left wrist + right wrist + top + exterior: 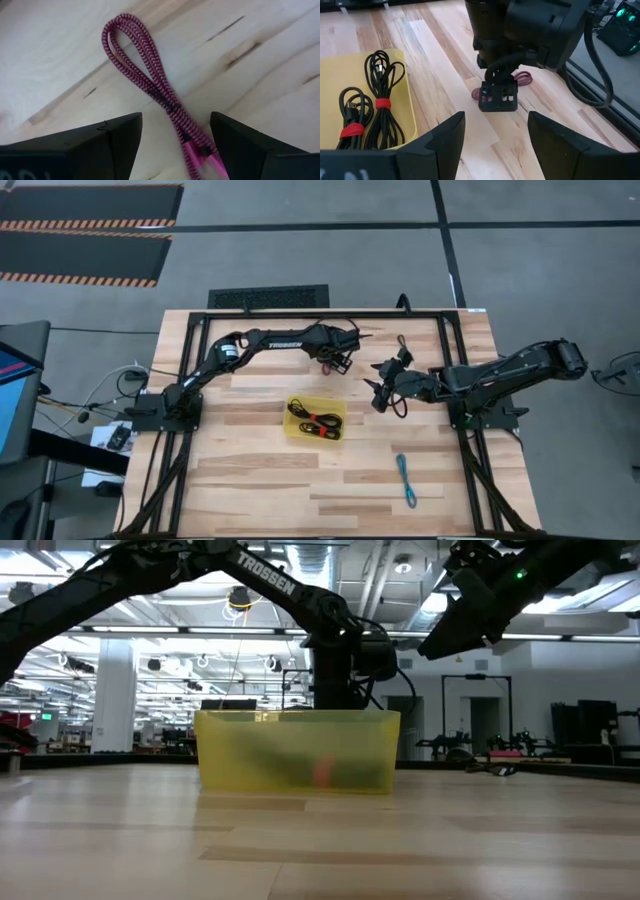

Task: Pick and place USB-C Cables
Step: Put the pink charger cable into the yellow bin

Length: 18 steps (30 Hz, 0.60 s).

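Observation:
The maroon cable [145, 55] lies flat on the wooden table as a folded bundle. My left gripper [175, 125] is open and low over it, with one finger on either side of its plug end and neither touching. From the right wrist view, the left gripper [497, 97] stands over the maroon cable [522, 77]. My right gripper [495, 130] is open and empty. It hovers right of the yellow tray [292, 425] and points toward the left gripper [338, 360]. Two black-and-red cables [370, 110] lie in the tray. The teal cable [405, 478] lies on the table nearer the front.
The yellow tray [300, 750] sits mid-table, just near of the left gripper and left of the right gripper [378, 392]. A thin dark loop [400, 405] shows below the right wrist; whether it is a cable bundle, I cannot tell. A black frame edges the table.

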Tool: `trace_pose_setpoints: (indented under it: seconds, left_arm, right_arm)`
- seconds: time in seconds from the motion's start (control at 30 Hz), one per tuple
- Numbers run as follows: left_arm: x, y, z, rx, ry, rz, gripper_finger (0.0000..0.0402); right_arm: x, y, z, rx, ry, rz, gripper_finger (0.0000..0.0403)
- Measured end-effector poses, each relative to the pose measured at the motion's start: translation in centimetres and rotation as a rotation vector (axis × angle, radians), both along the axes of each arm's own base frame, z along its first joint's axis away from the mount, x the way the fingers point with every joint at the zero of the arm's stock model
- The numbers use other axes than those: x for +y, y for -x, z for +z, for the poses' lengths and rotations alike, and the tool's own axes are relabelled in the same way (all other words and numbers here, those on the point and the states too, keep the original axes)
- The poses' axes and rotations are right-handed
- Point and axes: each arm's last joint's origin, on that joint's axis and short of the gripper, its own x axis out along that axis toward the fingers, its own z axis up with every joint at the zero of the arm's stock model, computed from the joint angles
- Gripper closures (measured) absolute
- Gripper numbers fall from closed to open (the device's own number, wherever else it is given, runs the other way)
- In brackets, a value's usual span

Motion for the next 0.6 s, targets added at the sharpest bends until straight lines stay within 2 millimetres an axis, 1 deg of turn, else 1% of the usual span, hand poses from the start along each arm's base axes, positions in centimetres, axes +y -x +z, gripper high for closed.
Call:
trace_pose_setpoints:
  seconds: [0.2,0.33,0.5,0.6]
  left_arm:
    - [0.0,-0.2,0.0,-0.005,0.01,-0.045,0.0177]
    - [-0.4,-0.3,0.0,-0.009,0.066,-0.135,0.0177]
    - [-1.4,-0.4,0.0,0.03,0.086,-0.218,0.0177]
    - [-2.8,-0.5,0.0,0.076,0.097,-0.299,0.0177]
  right_arm:
    - [0.0,0.0,0.0,-0.001,0.0,0.0,0.0159]
    - [0.0,0.0,0.0,-0.002,0.0,0.0,0.0159]
    - [0.0,0.0,0.0,-0.001,0.0,0.0,0.0159]
    - [0.0,0.0,0.0,-0.001,0.0,0.0,0.0159]
